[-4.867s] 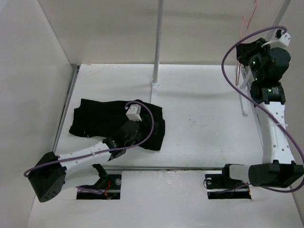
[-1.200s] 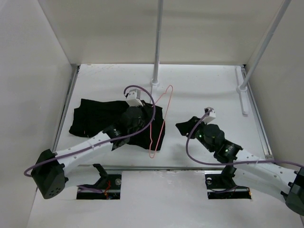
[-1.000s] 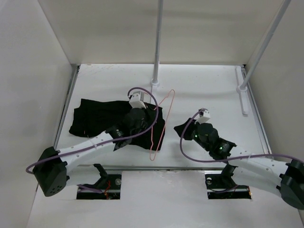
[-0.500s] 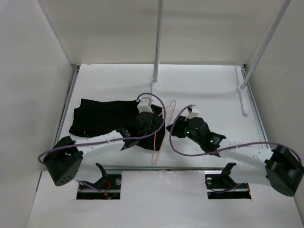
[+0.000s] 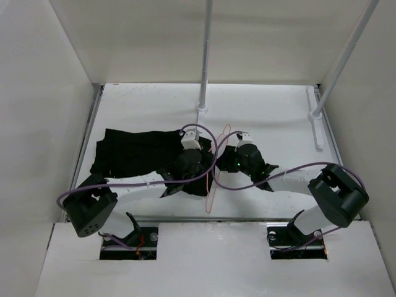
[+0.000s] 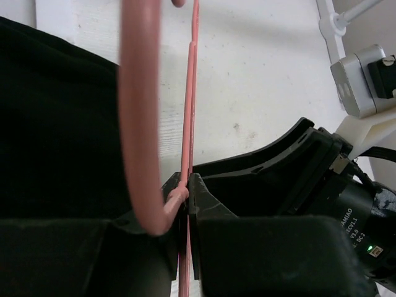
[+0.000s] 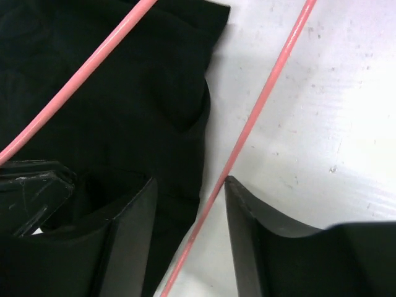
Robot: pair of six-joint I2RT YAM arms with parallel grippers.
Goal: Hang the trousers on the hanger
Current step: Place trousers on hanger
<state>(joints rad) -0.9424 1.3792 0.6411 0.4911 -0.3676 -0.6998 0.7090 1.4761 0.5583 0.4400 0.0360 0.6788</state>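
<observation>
Compared with half a second back: right end effector (image 5: 224,166) pulled in closer to the left end effector (image 5: 204,178), now just beside it near the middle of the surface (image 5: 272,117); right elbow drawn in toward the middle; hanger (image 5: 210,199) shifted slightly rightward at its near end; trousers (image 5: 133,151) unmoved

From above: shows the trousers spread flat on the left half of the surface, with the hanger lying along their right edge, long way running near to far. Hides both sets of fingers under the wrists and the purple cables (image 5: 291,168), so gives no reading of either grip

From the left wrist: settles that side. Left end effector (image 6: 187,185) pressed together on the hanger (image 6: 137,124), pinching a thin straight rod between the fingertips (image 6: 207,207) where the thick curved part meets it. Trousers (image 6: 55,124) to the left, bare white surface to the right, the right arm's black housing (image 6: 278,167) close behind

From the right wrist: right end effector (image 7: 189,213) spread apart, one rod of the hanger (image 7: 266,93) passing through the gap unclamped, a second rod crossing the trousers (image 7: 111,124) at upper left. One finger (image 7: 133,216) over the trousers, the other over bare surface

Writing: small white print on the right arm's black housing, seen only from the left wrist; "V3.0" legible, the rest too small to make out
</observation>
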